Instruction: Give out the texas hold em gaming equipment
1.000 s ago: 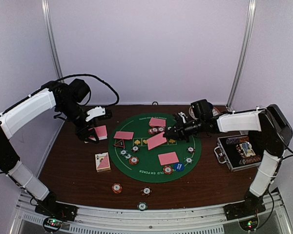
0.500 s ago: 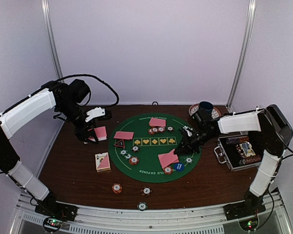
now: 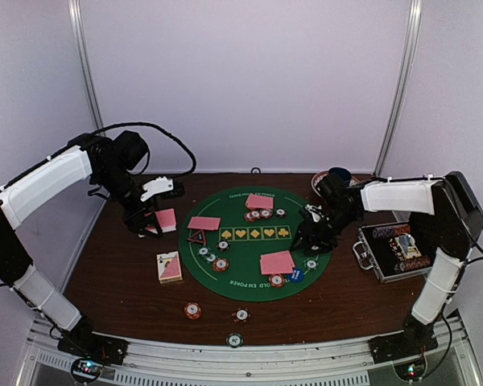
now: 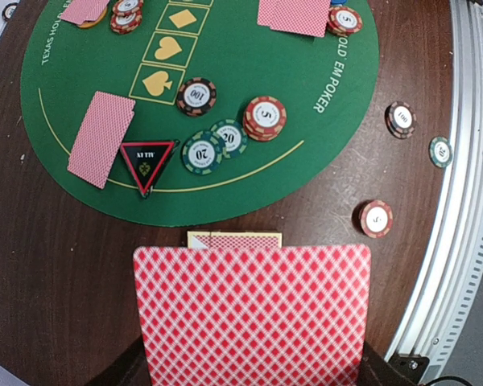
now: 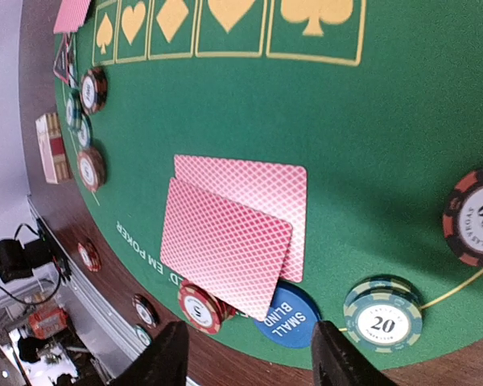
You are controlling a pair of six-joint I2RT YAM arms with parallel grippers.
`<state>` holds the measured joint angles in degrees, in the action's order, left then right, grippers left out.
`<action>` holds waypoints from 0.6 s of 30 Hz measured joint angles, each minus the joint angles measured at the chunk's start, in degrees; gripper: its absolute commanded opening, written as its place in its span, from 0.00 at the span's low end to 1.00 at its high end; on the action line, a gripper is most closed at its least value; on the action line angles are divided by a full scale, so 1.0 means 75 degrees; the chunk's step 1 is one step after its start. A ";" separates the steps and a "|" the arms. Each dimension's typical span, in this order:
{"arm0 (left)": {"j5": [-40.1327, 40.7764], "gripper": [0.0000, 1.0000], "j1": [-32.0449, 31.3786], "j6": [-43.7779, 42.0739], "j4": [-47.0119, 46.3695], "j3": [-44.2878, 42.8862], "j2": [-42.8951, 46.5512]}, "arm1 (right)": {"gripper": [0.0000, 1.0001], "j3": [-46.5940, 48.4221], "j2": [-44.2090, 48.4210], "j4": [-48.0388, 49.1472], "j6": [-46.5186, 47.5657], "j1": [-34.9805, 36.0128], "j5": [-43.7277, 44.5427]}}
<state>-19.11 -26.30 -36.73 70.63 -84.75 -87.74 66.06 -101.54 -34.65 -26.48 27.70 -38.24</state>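
Note:
My left gripper (image 3: 147, 223) hangs over the bare wood left of the green poker mat (image 3: 249, 211) and is shut on a deck of pink-backed cards (image 4: 249, 314), which hides its fingers. The right gripper (image 5: 253, 358) is open, low over the mat's front right. Two overlapping pink-backed cards (image 5: 233, 233) lie flat just ahead of it, free of the fingers. One card's edge lies against a red chip stack (image 5: 197, 307) and touches the blue small-blind disc (image 5: 290, 318). A red-black triangle marker (image 4: 148, 161) lies beside another card (image 4: 101, 138).
A card box (image 3: 169, 267) lies left of the mat. Loose chips (image 3: 192, 310) sit on the wood near the front rail. Chips marked 20 (image 5: 382, 310) and 100 (image 5: 475, 217) flank the right gripper. A cup on a saucer (image 3: 338, 177) and a black case (image 3: 394, 249) stand at right.
The right gripper carried a card from the mat's middle to the front right, laid it over the card there, and opened. The left arm has not moved.

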 measured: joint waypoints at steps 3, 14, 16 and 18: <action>-0.0003 0.00 0.0000 0.0000 0.0000 0.0000 0.0000 | 0.66 0.0414 0.0181 -0.0224 0.0076 0.0035 0.0181; -0.0157 0.00 0.0000 0.0061 0.0000 0.0000 0.0000 | 0.77 0.1102 0.0198 0.2687 -0.2384 0.1641 -0.0644; -0.0189 0.00 0.0000 0.0087 0.0000 0.0000 0.0000 | 0.78 0.1390 -0.0236 0.3640 -0.3086 0.2057 -0.0793; -0.0213 0.00 0.0000 0.0105 0.0000 0.0000 0.0000 | 0.78 0.1693 -0.0694 0.4403 -0.3620 0.2343 -0.0901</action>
<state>-20.71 -26.30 -35.94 70.63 -84.75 -87.74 78.76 -106.74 -1.63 -53.63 45.28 -44.99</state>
